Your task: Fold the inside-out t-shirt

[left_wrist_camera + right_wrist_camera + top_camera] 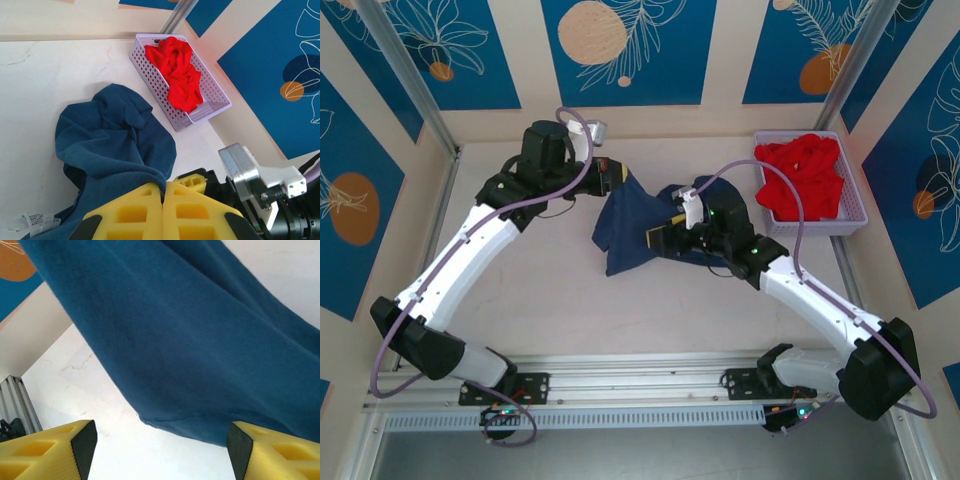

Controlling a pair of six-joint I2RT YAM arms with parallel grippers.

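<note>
— Well, nearest to us, the right gripper (160,452) has its yellow foam fingers (47,452) spread wide, grasping nothing. A stitched edge of the dark navy-blue short-sleeved cloth t-shirt (620,242) hangs just ahead of them.

— Agreed. We see the t-shirt crumpled at mid-table, partly raised off the white tabletop (540,300). Beyond it, the left gripper (162,192) is clenched on a fold of the cloth.

— Our worry is this. If we close the right fingers here, they may catch one layer or miss the edge, because the fabric droops slack and bunched.

— And a hard pull could slide that thin fold out of the left pinch, dropping the t-shirt in a heap.

— We also spot the small white printed tag (32,220) beside the left gripper, so we judge the neck lies there.

— Farther right, the lilac perforated plastic basket (156,89) holding the bright red crumpled garment (177,70) stands near the t-shirt. Spreading cloth that way could snag its wall.
</note>
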